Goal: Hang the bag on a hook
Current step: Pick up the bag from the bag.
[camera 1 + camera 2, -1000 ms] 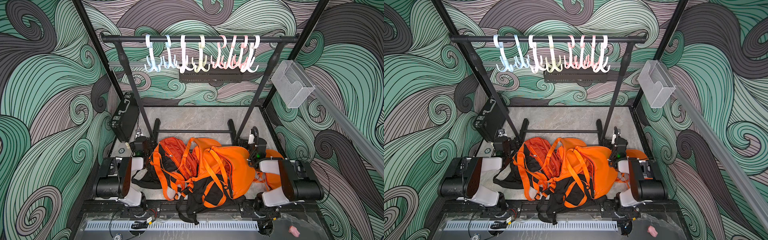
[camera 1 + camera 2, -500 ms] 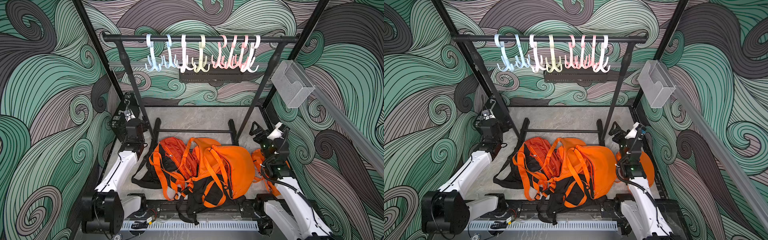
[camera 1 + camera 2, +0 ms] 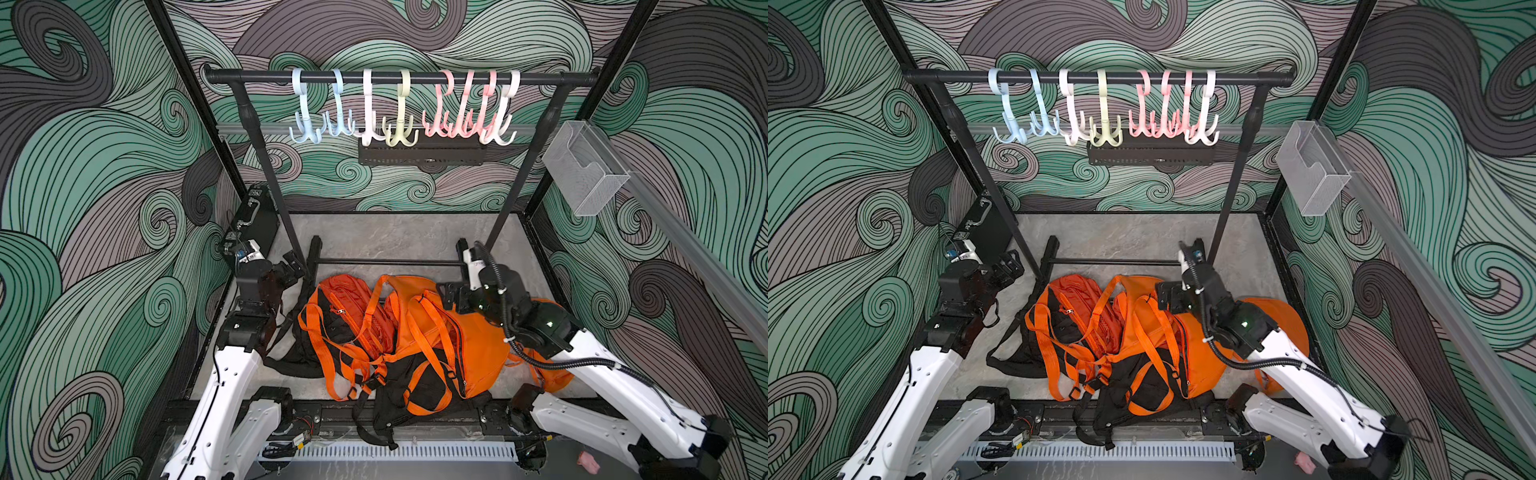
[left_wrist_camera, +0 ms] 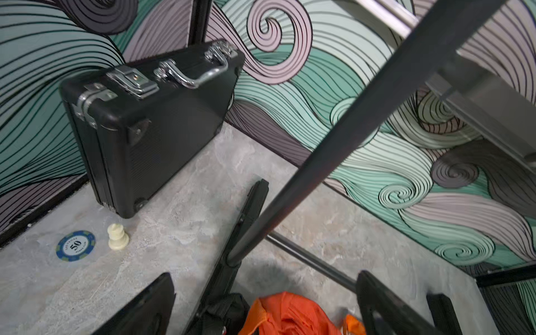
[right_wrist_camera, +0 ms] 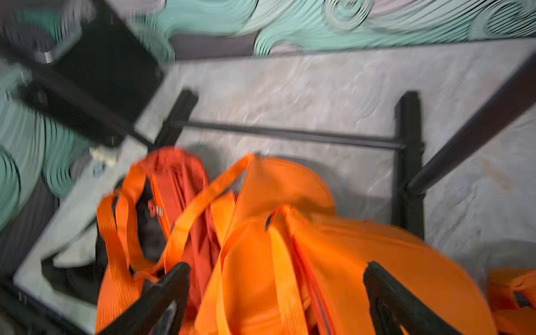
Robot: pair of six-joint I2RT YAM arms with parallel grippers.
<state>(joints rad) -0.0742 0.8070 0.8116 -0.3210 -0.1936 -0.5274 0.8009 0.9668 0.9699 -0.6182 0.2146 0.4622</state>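
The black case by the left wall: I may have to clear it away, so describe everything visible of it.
The black case is a hard briefcase with a chrome handle, two latches and metal corner trim. Shut, it stands on edge, handle up, on the grey tabletop by the patterned wall.

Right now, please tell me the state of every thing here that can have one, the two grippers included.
orange bags: heaped on the table, none hung
hooks: on the rail, all empty
black case: shut, latched, standing on edge
chess piece: upright
poker chip: lying flat
left gripper: open, empty
right gripper: open over the bags, nothing held
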